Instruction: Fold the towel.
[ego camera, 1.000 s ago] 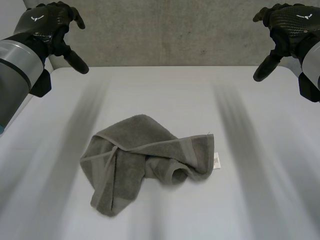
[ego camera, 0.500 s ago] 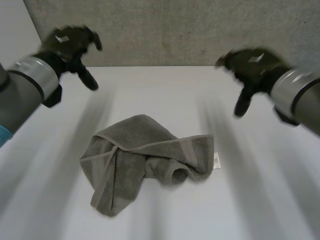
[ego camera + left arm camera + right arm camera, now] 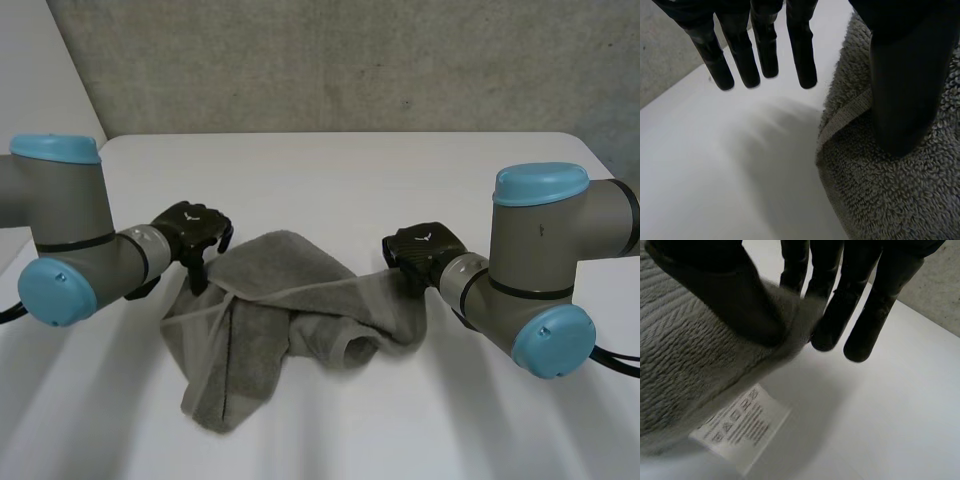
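A grey towel (image 3: 270, 315) lies crumpled in the middle of the white table (image 3: 330, 180). My left hand (image 3: 195, 230) is down at its far left edge. In the left wrist view the thumb (image 3: 897, 95) rests on the towel (image 3: 880, 200) by its hem band, while the straight fingers (image 3: 747, 57) hang over bare table beside it. My right hand (image 3: 425, 250) is at the towel's right corner. In the right wrist view that corner (image 3: 685, 370) is pinched between thumb (image 3: 725, 290) and fingers (image 3: 860, 305), with a white label (image 3: 742, 427) hanging below.
A grey wall (image 3: 350, 60) stands behind the table's far edge. Both forearms lie low over the table, their blue-capped elbows at the left (image 3: 55, 290) and the right (image 3: 545, 340) of the towel.
Both hands have come down from high at the back corners to the towel's two sides. The right hand has closed on the towel's corner. The towel's right edge is slightly bunched.
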`<state>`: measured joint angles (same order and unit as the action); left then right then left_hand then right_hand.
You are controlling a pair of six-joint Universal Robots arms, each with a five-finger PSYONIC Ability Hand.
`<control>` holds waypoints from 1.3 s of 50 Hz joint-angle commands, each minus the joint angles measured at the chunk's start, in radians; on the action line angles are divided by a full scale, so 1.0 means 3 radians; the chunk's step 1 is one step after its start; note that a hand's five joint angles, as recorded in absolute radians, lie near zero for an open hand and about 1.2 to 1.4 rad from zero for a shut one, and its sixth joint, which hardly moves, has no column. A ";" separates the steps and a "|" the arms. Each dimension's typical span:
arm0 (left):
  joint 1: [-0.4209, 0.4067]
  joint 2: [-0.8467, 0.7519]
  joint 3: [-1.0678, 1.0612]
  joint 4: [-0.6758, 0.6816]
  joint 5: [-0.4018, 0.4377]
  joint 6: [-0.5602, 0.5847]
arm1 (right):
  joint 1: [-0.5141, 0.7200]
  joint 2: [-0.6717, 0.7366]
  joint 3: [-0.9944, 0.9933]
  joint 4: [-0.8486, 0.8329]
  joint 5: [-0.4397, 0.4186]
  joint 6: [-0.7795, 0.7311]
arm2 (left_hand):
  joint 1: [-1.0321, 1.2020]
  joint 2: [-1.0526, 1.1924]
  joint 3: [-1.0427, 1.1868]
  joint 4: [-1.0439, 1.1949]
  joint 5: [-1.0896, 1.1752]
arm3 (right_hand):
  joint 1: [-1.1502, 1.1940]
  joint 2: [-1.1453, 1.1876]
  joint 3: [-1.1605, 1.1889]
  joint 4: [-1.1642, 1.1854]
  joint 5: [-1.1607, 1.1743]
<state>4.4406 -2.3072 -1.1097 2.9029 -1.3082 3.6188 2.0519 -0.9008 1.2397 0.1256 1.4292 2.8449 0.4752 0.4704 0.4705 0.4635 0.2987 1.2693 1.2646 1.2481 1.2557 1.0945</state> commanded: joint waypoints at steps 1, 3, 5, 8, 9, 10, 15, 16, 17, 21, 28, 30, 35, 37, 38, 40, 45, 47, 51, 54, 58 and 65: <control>0.0021 -0.0056 0.0028 0.0008 -0.0006 -0.0031 | -0.0059 -0.0070 -0.0026 0.0011 0.0027 0.0002 | 0.0351 0.0367 0.0367 0.0390 0.0358 | 0.0423 0.0439 0.0494 0.0468 0.0424; 0.0026 -0.0056 0.0023 0.0003 -0.0001 -0.0041 | -0.0085 -0.0101 -0.0026 0.0006 0.0042 0.0002 | 0.0478 0.0494 0.0494 0.0517 0.0485 | 0.0423 0.0439 0.0494 0.0468 0.0424; 0.0026 -0.0056 0.0012 0.0003 0.0009 -0.0041 | -0.0126 -0.0127 -0.0021 0.0001 0.0058 0.0043 | 0.0546 0.0562 0.0562 0.0585 0.0553 | 0.0423 0.0439 0.0494 0.0468 0.0424; 0.0026 -0.0056 0.0007 -0.0002 0.0024 -0.0051 | -0.0218 -0.0152 -0.0016 0.0001 0.0099 0.0170 | 0.1976 0.1993 0.1992 0.2015 0.1983 | 0.0423 0.0439 0.0494 0.0468 0.0424; 0.0026 -0.0056 0.0007 -0.0002 0.0025 -0.0052 | -0.0243 -0.0157 -0.0016 0.0006 0.0089 0.0201 | 0.1985 0.2001 0.2001 0.2024 0.1992 | 0.0423 0.0439 0.0494 0.0468 0.0424; 0.0026 -0.0056 0.0012 -0.0002 0.0035 -0.0057 | -0.0244 -0.0157 -0.0016 0.0006 0.0088 0.0202 | 0.3059 0.3076 0.3075 0.3098 0.3066 | 0.0423 0.0439 0.0494 0.0468 0.0424; 0.0047 -0.0010 0.0043 -0.0002 0.0035 -0.0087 | -0.0249 -0.0168 -0.0057 0.0036 0.0073 0.0212 | 0.3070 0.3086 0.3086 0.3109 0.3077 | 0.0423 0.0439 0.0494 0.0468 0.0424; 0.0062 0.0026 0.0094 0.0003 0.0050 -0.0123 | -0.0249 -0.0193 -0.0087 0.0046 0.0048 0.0212 | 0.3070 0.3086 0.3086 0.3109 0.3077 | 0.0423 0.0439 0.0494 0.0468 0.0424; 0.0088 0.0056 0.0185 0.0013 0.0055 -0.0174 | -0.0234 -0.0239 -0.0154 0.0036 -0.0049 0.0186 | 0.3070 0.3086 0.3086 0.3109 0.3077 | 0.0423 0.0439 0.0494 0.0468 0.0424; 0.0103 0.0067 0.0577 0.0039 0.0055 -0.0322 | -0.0218 -0.0219 -0.0594 0.0036 -0.0188 0.0125 | 0.3070 0.3086 0.3086 0.3109 0.3077 | 0.0423 0.0439 0.0494 0.0468 0.0424; 0.0093 0.0194 0.2341 0.0554 -0.0021 -0.0740 | -0.0239 -0.0106 -0.3038 -0.0111 0.0230 0.0099 | 0.3070 0.3086 0.3086 0.3109 0.3077 | 0.0423 0.0439 0.0494 0.0468 0.0424; 0.0093 0.0301 0.2552 0.0717 -0.0057 -0.0904 | -0.0244 -0.0091 -0.3443 -0.0304 0.0323 0.0109 | 0.3070 0.3086 0.3086 0.3109 0.3077 | 0.0423 0.0439 0.0494 0.0468 0.0424; 0.0123 0.0664 0.2488 0.1203 -0.0103 -0.1476 | -0.0274 -0.0269 -0.3265 -0.0669 0.0314 0.0130 | 0.3070 0.3086 0.3086 0.3109 0.3077 | 0.0423 0.0439 0.0494 0.0468 0.0424; 0.0129 0.0762 0.2288 0.1302 -0.0073 -0.1575 | -0.0274 -0.0393 -0.2977 -0.0674 0.0252 0.0125 | 0.3070 0.3086 0.3086 0.3109 0.3077 | 0.0423 0.0439 0.0494 0.0468 0.0424; 0.0139 0.0833 0.2024 0.1358 -0.0052 -0.1631 | -0.0274 -0.0509 -0.2643 -0.0685 0.0181 0.0115 | 0.3070 0.3086 0.3086 0.3109 0.3077 | 0.0423 0.0439 0.0494 0.0468 0.0424; 0.0154 0.0900 0.1693 0.1368 -0.0027 -0.1626 | -0.0290 -0.0618 -0.2297 -0.0700 0.0094 0.0115 | 0.3070 0.3086 0.3086 0.3109 0.3077 | 0.0423 0.0439 0.0494 0.0468 0.0424; 0.0216 0.1079 0.0636 0.1491 0.0311 -0.1488 | -0.0356 -0.0904 -0.1346 -0.0731 -0.0269 0.0069 | 0.3070 0.3086 0.3086 0.3109 0.3077 | 0.0423 0.0439 0.0494 0.0468 0.0424; 0.0231 0.1100 0.0324 0.1552 0.0449 -0.1396 | -0.0387 -0.1041 -0.0811 -0.0792 -0.0478 0.0053 | 0.3070 0.3086 0.3086 0.3109 0.3077 | 0.0423 0.0439 0.0494 0.0468 0.0424; 0.0257 0.1084 -0.0573 0.1710 0.0674 -0.0984 | -0.0402 -0.1139 -0.0376 -0.0812 -0.0571 0.0002 | 0.3070 0.3086 0.3086 0.3109 0.3077 | 0.0423 0.0439 0.0494 0.0468 0.0424; 0.0262 0.1008 -0.0988 0.1848 0.0689 -0.0641 | -0.0412 -0.1170 0.0043 -0.0833 -0.0581 -0.0084 | 0.3070 0.3086 0.3086 0.3109 0.3077 | 0.0423 0.0439 0.0494 0.0468 0.0424; 0.0257 0.0803 -0.1215 0.2018 0.0659 -0.0348 | -0.0509 -0.1175 0.0591 -0.0828 -0.0592 -0.0345 | 0.3070 0.3086 0.3086 0.3109 0.3077 | 0.0423 0.0439 0.0494 0.0468 0.0424; 0.0262 0.0487 -0.1394 0.2105 0.0577 -0.0195 | -0.0612 -0.1154 0.1057 -0.0899 -0.0587 -0.0489 | 0.3070 0.3086 0.3086 0.3109 0.3077 | 0.0423 0.0439 0.0494 0.0468 0.0424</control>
<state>4.5196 -2.0935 -1.5099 3.5193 -1.1097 3.5366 1.8953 -1.2540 1.4441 -0.1258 1.2480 2.7371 1.2744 1.3428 1.3403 1.3603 1.1250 1.3303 1.3032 1.3269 1.3286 1.1540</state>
